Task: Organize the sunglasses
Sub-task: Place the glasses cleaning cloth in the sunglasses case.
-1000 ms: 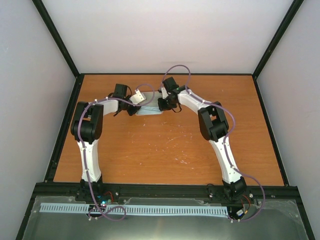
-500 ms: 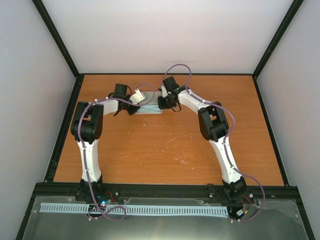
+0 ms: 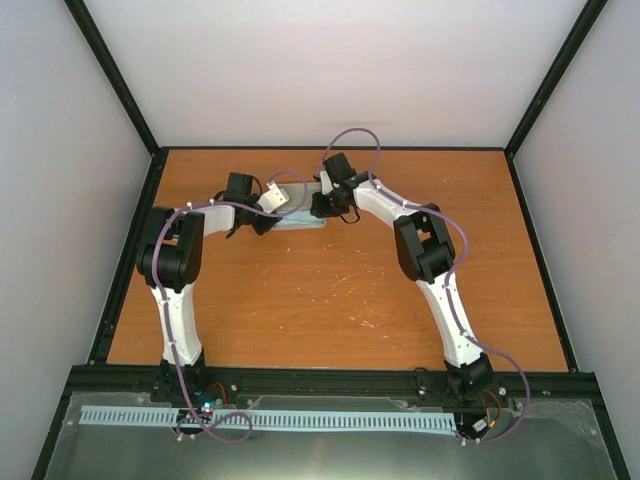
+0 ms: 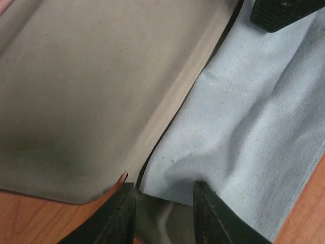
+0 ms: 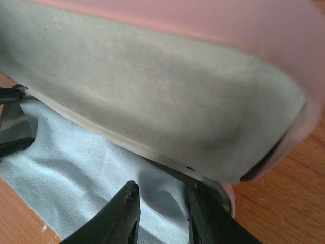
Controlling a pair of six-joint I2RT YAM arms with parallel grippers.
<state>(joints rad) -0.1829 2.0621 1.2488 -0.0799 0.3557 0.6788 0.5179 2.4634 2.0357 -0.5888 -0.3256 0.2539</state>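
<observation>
- Top external: reaching in from both sides to the far middle of the table [image 3: 330, 300], with left gripper [image 3: 266, 216] and right gripper [image 3: 320, 206] nearly nose to nose.
- Probably set end to end like that to work one small bundle from two sides at once.
- In left wrist: looking down on the case [image 4: 76, 91], open, grey lining up, and on the cloth [image 4: 244, 112], rumpled just beside the lining's edge.
- Fingers [image 4: 119, 216] a little apart, astride the cloth's near edge; cannot tell whether pinching it or merely straddling it.
- In right wrist: tucked under the pink lid [image 5: 203, 20], fingers [image 5: 122, 218] slightly apart over a fold of cloth at the case's rim; again cannot tell if anything is clamped.
- Likely draped there to cushion or cover whatever goes in the case, with the lid up to keep the inside reachable.
- No sight of the sunglasses in any view; perhaps under the cloth or inside the case, but cannot tell.
- Counted: one case, one cloth, two grippers, no sunglasses showing.
</observation>
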